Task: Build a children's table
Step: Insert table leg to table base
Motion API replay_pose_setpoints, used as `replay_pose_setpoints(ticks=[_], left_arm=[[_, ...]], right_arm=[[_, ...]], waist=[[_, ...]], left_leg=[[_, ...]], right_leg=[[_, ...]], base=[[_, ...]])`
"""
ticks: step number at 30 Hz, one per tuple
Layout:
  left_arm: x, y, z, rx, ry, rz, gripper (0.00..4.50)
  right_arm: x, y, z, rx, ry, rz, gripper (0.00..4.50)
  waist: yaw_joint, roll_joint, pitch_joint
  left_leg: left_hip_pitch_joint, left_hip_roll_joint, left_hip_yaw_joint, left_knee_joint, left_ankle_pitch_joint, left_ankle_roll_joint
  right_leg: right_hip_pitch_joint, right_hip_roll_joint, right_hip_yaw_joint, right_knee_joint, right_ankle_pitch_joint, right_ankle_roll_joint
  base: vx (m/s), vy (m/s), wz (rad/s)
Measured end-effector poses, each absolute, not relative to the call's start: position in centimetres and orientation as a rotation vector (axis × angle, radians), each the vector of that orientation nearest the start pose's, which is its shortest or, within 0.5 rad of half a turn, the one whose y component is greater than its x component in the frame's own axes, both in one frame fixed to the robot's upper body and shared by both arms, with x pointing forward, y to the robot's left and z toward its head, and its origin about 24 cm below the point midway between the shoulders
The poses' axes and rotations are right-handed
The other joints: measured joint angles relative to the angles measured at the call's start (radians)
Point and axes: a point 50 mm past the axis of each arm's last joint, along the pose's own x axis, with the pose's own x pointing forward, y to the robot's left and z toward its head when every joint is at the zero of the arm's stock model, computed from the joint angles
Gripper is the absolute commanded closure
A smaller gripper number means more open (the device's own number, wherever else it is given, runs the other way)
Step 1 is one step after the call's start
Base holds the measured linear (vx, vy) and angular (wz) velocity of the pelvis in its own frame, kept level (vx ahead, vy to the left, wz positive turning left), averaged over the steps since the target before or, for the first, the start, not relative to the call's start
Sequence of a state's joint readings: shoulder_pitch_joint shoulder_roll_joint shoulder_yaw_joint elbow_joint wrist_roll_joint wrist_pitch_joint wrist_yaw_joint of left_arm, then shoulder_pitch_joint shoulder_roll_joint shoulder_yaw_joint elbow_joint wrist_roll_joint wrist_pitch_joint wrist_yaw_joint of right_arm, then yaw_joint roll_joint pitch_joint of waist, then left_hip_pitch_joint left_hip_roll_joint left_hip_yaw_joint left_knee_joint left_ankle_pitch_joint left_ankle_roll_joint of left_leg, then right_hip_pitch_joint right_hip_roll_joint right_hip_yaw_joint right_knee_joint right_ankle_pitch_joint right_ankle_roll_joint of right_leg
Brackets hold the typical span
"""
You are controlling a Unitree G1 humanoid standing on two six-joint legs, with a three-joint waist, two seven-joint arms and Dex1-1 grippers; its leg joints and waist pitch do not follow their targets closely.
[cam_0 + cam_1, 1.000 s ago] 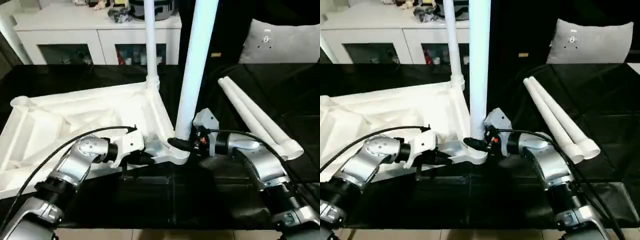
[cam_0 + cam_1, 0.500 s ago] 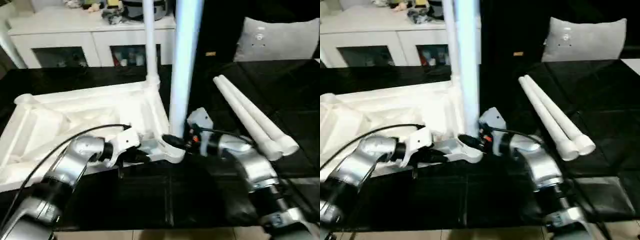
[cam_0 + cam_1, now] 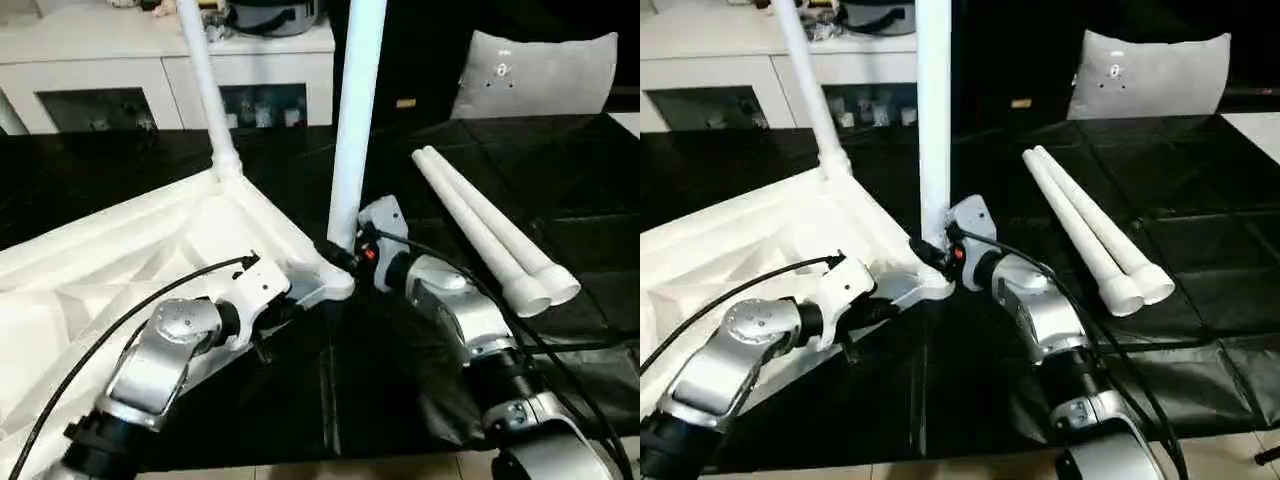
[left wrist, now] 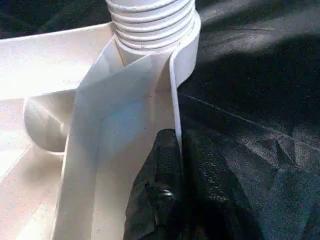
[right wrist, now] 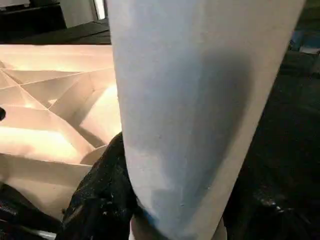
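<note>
The white tabletop (image 3: 130,250) lies underside up on the black surface, ribs showing. One leg (image 3: 205,80) stands in its far corner socket and leans left. A second leg (image 3: 355,120) stands upright in the near corner socket (image 3: 335,285). My left gripper (image 3: 290,305) is shut on the thin rim (image 4: 174,100) just beside that socket, where the leg's threaded end (image 4: 150,25) sits. My right gripper (image 3: 340,255) is closed around the base of the near leg (image 5: 200,100), with one black finger (image 5: 100,200) showing beside it. Two loose legs (image 3: 490,230) lie side by side to the right.
A white cabinet (image 3: 120,60) runs along the back and a grey cushion (image 3: 540,70) leans at the back right. Black cables (image 3: 120,320) loop over both forearms. The black surface's front edge (image 3: 400,455) meets pale floor near me.
The tabletop has swung about its near corner, its far corner and far leg moving left; that leg now leans. The view has also shifted. Both grips are unchanged.
</note>
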State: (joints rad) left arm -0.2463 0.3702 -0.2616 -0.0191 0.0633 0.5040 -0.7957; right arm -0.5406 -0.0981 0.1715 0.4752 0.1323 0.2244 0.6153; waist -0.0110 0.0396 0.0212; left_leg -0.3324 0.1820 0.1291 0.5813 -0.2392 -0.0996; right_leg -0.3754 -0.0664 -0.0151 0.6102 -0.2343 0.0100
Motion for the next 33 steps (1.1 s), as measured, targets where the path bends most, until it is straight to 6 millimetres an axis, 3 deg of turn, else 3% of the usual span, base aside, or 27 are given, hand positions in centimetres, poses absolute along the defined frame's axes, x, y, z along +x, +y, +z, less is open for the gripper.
replay_pose_setpoints(ticks=[8,11,17,25,33], left_arm=[[27.0,12.5,4.7,0.389,0.485,-0.883,4.50],[27.2,12.3,4.7,0.405,0.484,-0.877,4.50],[27.4,11.9,4.8,0.409,0.438,-0.899,4.50],[27.7,11.4,4.6,0.403,0.360,-0.966,4.50],[28.1,11.7,4.3,0.419,0.322,-1.011,4.50]], right_arm=[[32.9,-7.5,5.8,-0.042,0.217,0.835,2.62],[33.0,-7.6,5.8,-0.034,0.223,0.831,1.92],[33.0,-7.9,4.7,-0.013,0.258,0.788,1.48],[31.6,-10.4,3.5,-0.013,0.262,0.808,0.68],[29.7,-12.4,3.5,-0.116,0.221,0.846,0.07]], waist=[[0.009,0.001,0.000],[0.011,0.002,0.000],[0.027,0.005,0.003],[0.068,0.009,0.005],[0.075,0.017,0.009]], left_leg=[[0.001,0.001,0.001,0.000,0.000,0.000],[0.001,0.001,0.001,0.000,0.000,0.000],[-0.002,0.000,0.002,-0.001,0.000,-0.001],[-0.013,0.001,0.004,0.000,0.002,-0.001],[-0.014,0.004,0.005,0.000,0.003,-0.004]], right_leg=[[0.000,0.001,0.001,0.000,0.001,-0.001],[0.000,0.001,0.001,0.000,0.001,-0.002],[-0.002,0.001,0.002,-0.001,0.001,-0.002],[-0.010,0.001,0.001,-0.002,0.001,-0.002],[-0.010,0.002,0.000,0.000,0.002,-0.001]], base=[[0.000,0.000,0.00],[0.000,0.000,0.00],[0.000,0.000,0.00],[0.000,0.000,0.00],[0.000,0.000,0.00]])
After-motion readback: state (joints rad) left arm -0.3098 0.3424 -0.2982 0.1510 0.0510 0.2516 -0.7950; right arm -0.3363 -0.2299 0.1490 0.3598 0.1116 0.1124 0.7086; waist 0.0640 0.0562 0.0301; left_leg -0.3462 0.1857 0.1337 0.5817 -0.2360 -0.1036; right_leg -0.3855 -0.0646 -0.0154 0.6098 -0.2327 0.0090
